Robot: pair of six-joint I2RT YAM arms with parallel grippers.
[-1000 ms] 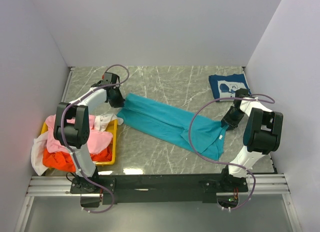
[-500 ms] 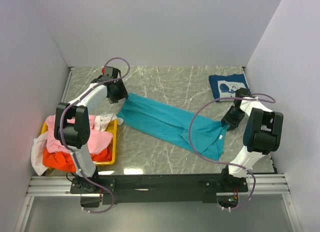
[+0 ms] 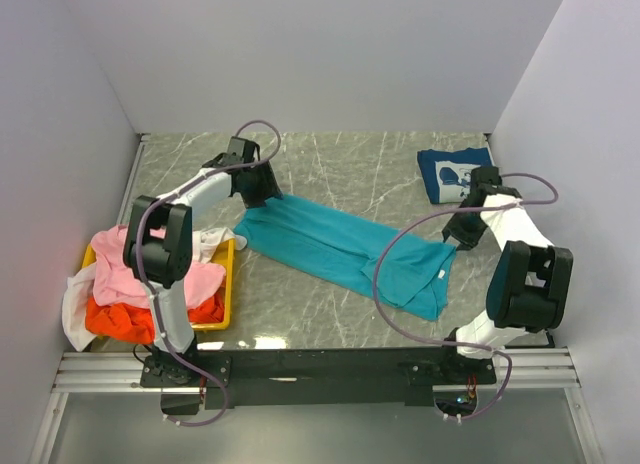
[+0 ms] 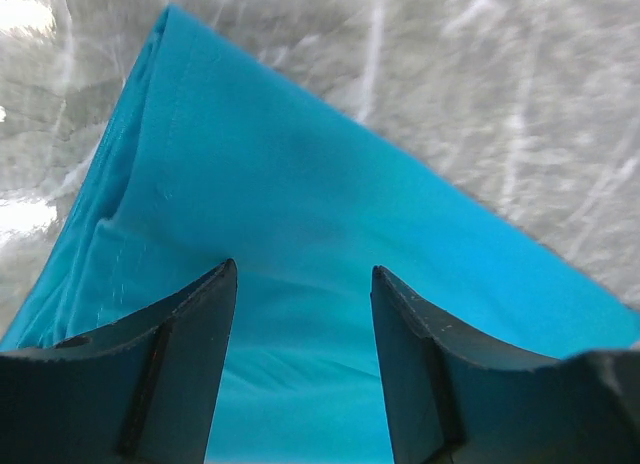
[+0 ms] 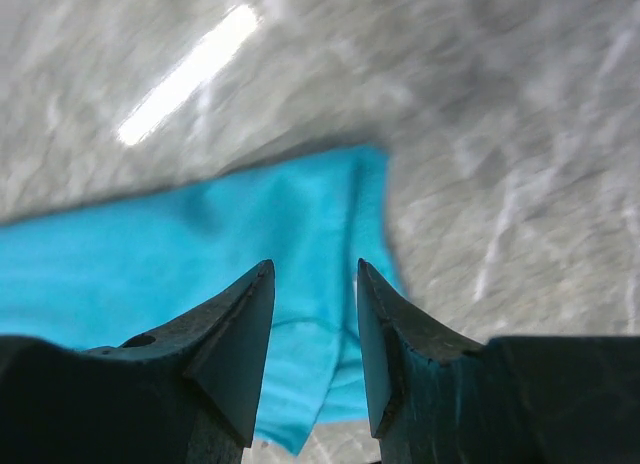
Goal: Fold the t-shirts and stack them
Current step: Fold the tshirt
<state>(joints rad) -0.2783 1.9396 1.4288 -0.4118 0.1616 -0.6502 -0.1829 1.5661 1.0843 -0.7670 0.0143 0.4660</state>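
Folding step in hand, we judge: teal t-shirt (image 3: 340,249), a long strip slanting across the desk (image 3: 350,164). Left end effector (image 4: 300,269) and right end effector (image 5: 312,264) spread, empty, over opposite ends. Next, we reckon: grip both ends, fold crosswise.
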